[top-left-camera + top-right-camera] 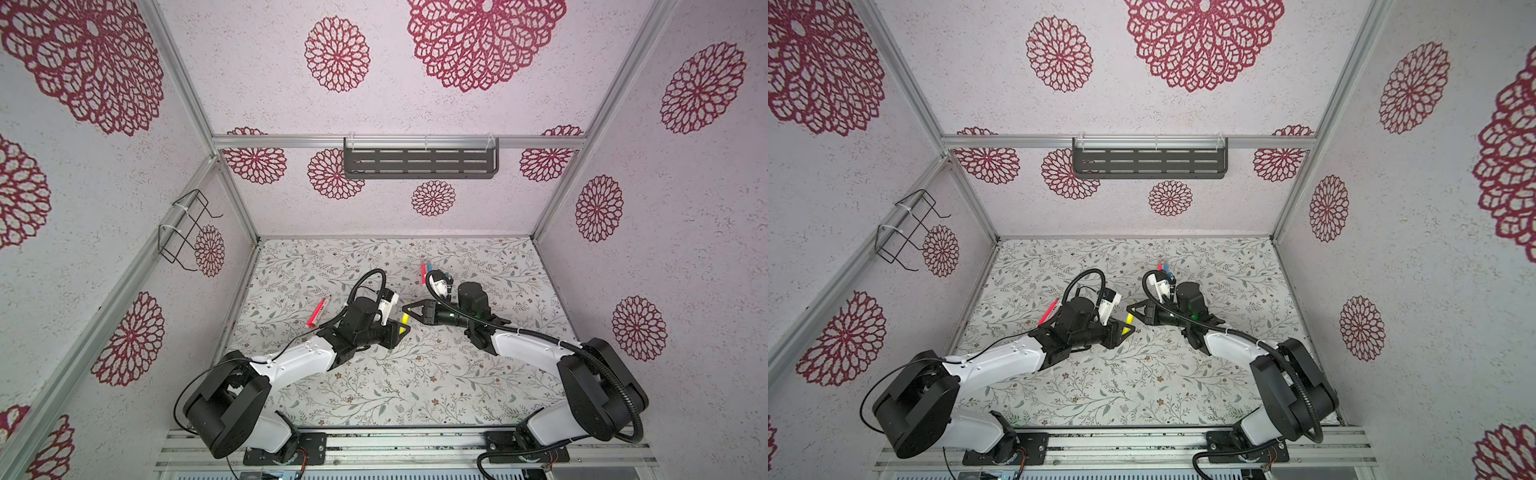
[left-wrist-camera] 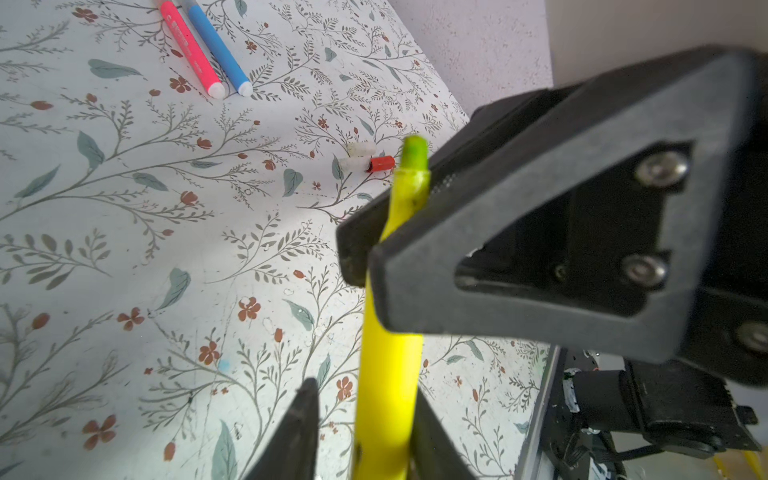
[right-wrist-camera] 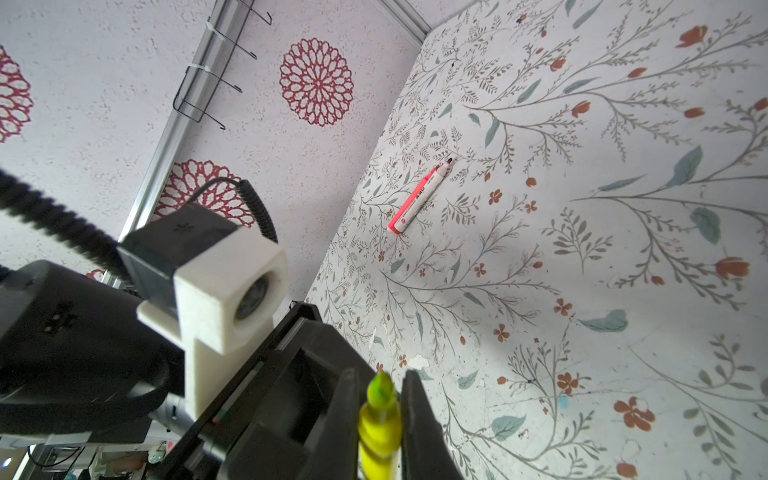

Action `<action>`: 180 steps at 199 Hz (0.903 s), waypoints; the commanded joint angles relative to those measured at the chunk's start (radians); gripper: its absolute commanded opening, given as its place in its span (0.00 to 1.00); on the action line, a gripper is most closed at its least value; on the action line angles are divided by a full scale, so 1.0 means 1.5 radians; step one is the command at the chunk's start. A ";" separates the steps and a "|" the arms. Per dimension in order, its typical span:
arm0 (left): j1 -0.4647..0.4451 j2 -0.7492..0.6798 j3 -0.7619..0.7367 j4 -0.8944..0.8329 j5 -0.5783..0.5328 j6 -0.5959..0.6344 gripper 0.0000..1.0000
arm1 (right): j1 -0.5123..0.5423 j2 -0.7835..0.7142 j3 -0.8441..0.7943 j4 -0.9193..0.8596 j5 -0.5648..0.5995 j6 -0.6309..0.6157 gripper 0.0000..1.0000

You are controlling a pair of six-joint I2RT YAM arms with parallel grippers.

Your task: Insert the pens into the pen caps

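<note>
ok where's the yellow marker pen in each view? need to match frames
In a top view: yellow marker pen near the centre of the floral table cover.
In a top view: same spot.
Left wrist: foreground, barrel running away from the camera.
Right wrist: foreground, green-stained tip poking out of the jaws.
Shared landmark: black right gripper clamped on it, in all four.
</note>
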State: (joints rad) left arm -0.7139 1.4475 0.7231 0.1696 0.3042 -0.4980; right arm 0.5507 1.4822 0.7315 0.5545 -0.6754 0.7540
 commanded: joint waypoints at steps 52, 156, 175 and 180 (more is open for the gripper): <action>-0.004 -0.017 0.001 0.002 -0.048 0.009 0.08 | 0.002 -0.030 -0.005 0.050 -0.008 0.012 0.22; 0.006 -0.099 -0.058 -0.015 -0.195 0.002 0.02 | -0.103 -0.100 0.072 -0.422 0.297 -0.112 0.48; 0.006 -0.114 -0.070 -0.012 -0.200 -0.001 0.00 | -0.128 -0.089 0.089 -0.478 0.344 -0.139 0.48; 0.005 -0.117 -0.073 -0.011 -0.203 -0.001 0.00 | -0.136 -0.086 0.090 -0.484 0.351 -0.142 0.48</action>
State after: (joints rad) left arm -0.7124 1.3052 0.6357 0.1364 0.0353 -0.4915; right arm 0.3862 1.3544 0.8223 0.0143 -0.3061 0.6235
